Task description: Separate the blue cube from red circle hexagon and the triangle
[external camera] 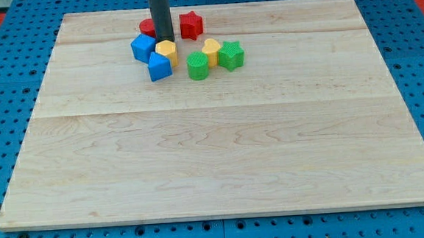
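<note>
**Control:** How does the arm stand?

**Me:** My rod drops straight from the view's top. My tip (164, 40) is down in the cluster near the table's (214, 148) top edge. It has no fingers, so nothing is spread or pinched.

**Control:** Left to right?

**Me:** Blue cube (143, 47) is leftmost, just left of my tip. Red circle (147, 27) sits behind it, partly hidden by the rod. Blue triangle (159, 67) is in front, touching the yellow hexagon (167, 51) directly below my tip. The red star (191, 25) follows, then green circle (198, 65), yellow heart (211, 51) and green star (231, 55).
</note>
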Robot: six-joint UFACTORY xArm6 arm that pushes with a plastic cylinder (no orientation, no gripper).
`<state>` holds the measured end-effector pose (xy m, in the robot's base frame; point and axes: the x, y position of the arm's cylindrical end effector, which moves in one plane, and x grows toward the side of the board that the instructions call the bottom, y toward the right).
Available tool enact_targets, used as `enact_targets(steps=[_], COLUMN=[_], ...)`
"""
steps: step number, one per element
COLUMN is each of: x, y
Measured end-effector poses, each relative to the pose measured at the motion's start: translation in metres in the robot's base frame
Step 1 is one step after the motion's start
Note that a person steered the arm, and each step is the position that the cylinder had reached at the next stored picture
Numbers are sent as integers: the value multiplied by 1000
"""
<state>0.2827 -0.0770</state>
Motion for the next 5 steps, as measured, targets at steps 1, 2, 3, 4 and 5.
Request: enact_targets(steps=[1,2,3,4,5], x=[0,1,5,15,26], y=[3,-8,-30,-53,-44])
